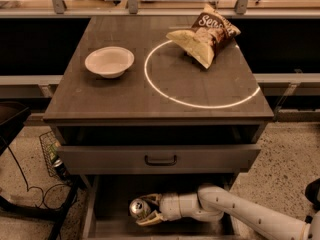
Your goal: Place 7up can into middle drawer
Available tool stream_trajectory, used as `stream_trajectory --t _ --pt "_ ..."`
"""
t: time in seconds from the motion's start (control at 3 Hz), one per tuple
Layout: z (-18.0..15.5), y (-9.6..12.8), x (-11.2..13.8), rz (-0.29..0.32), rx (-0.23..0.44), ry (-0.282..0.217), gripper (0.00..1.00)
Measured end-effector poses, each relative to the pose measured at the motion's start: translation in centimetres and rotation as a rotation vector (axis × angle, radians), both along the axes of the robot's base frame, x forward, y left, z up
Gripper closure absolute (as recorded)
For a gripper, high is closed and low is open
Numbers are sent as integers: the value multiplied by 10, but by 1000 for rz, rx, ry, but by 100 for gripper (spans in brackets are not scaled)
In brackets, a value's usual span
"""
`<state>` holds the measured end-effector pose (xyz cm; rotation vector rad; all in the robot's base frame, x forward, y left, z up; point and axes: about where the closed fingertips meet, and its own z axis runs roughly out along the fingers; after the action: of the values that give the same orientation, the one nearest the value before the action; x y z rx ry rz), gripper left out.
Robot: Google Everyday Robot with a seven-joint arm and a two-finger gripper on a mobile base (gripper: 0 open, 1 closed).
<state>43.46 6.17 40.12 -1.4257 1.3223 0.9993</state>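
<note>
trouble would likely come at release: the gripper (144, 210) pinches the 7up can (138, 207), tilted with its shiny top toward the camera, low inside the middle drawer (113, 198). dropped so, it could roll; rising carelessly, the arm could strike the handled drawer (160, 159) above.

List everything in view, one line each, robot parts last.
Cabinet: one, grey-brown, centre.
Bowl: one, white, cabinet top, left.
Snack bag: one, brown and yellow, top, back right.
Ring: one, white, marked on top, right.
Upper drawer: one, grey, black handle, slightly out.
Lower drawer: one, dark, pulled open below.
Can: one, silver, inside lower drawer.
Wire basket: one, dark, floor, left.
Arm: one, white, from lower right.
Tool: one, cream, gripping the can.
</note>
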Motion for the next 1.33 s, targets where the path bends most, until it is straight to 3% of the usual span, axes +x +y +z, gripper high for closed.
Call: stream_trajectory --t 0.67,1.0,1.33 --pt "-6 -1 4 -14 -4 2 100" --pt "-6 0 4 -11 -3 2 85" --pt "-6 2 3 -8 -1 3 62"
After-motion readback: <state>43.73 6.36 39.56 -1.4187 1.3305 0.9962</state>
